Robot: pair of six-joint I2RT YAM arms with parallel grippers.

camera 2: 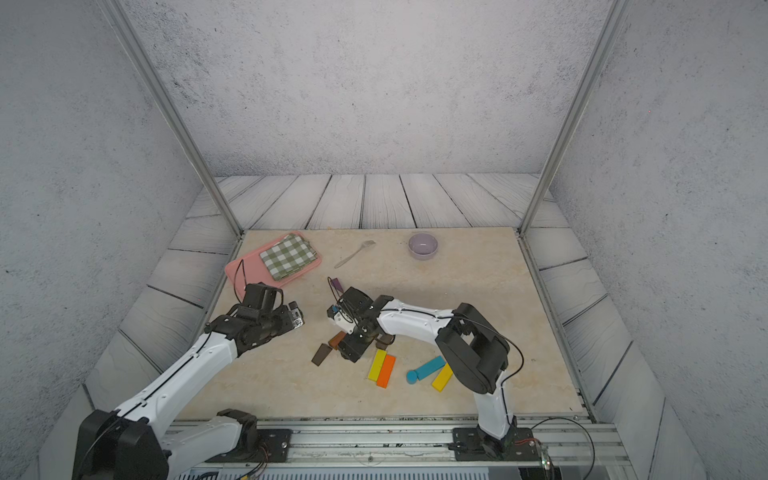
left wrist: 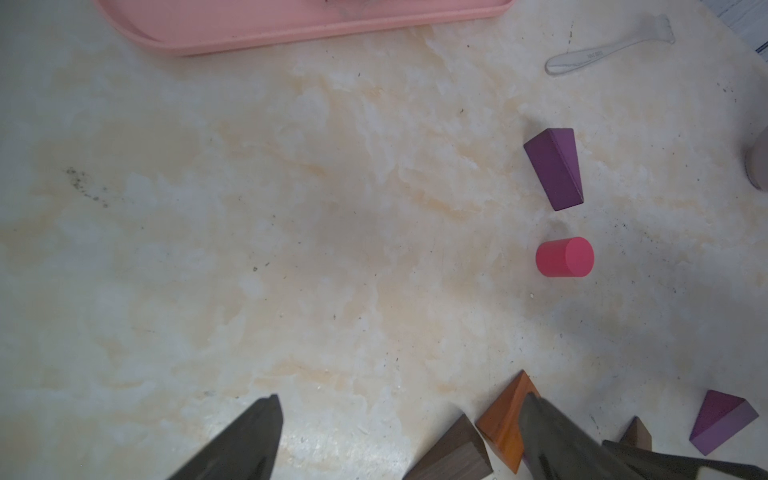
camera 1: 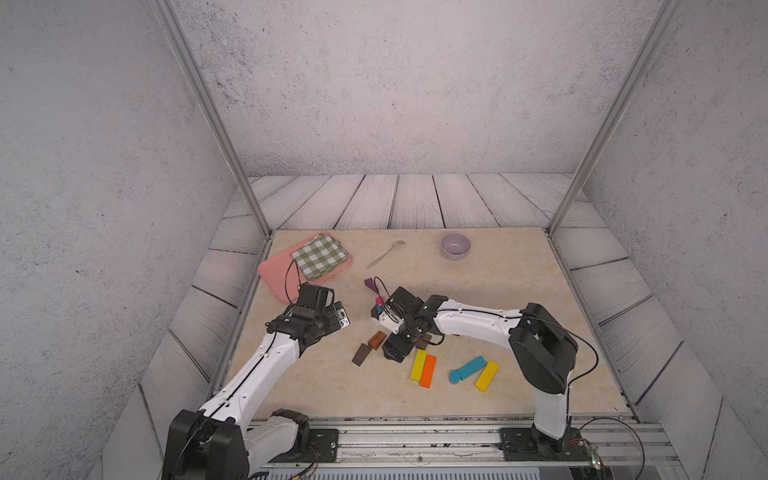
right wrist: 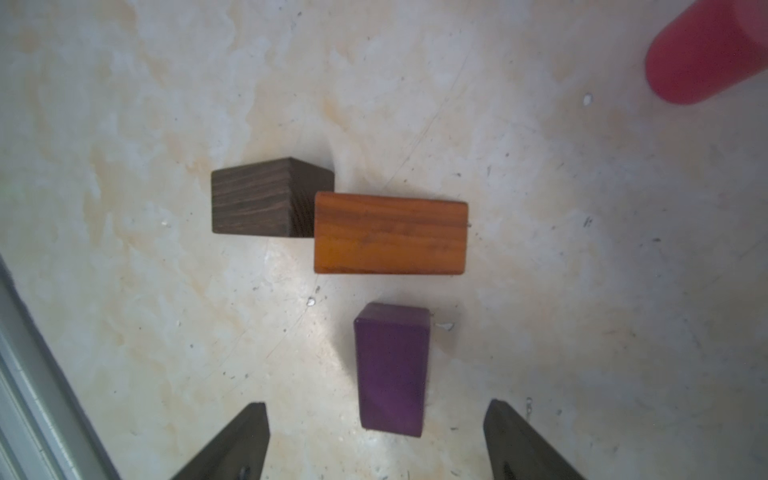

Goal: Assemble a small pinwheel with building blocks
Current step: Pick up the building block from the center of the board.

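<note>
My right gripper (right wrist: 376,415) is open and hangs low over the table, with a purple wedge (right wrist: 392,370) lying between and just beyond its fingertips, untouched. Past it lie an orange-brown wedge (right wrist: 390,237) and a dark brown wedge (right wrist: 262,201), corners touching. A pink cylinder (right wrist: 706,54) lies farther off. My left gripper (left wrist: 401,411) is open and empty above bare table, left of the brown wedges (left wrist: 505,419). A second purple wedge (camera 1: 369,284) lies behind the right wrist. In both top views, yellow (camera 1: 418,365) and orange (camera 1: 428,370) bars lie side by side near the front.
A blue bar (camera 1: 473,367), a blue cylinder (camera 1: 455,377) and another yellow bar (camera 1: 487,375) lie under the right arm's elbow. At the back are a pink tray (camera 1: 272,270) holding a checked cloth (camera 1: 319,255), a metal fork (camera 1: 386,253) and a lilac bowl (camera 1: 455,245).
</note>
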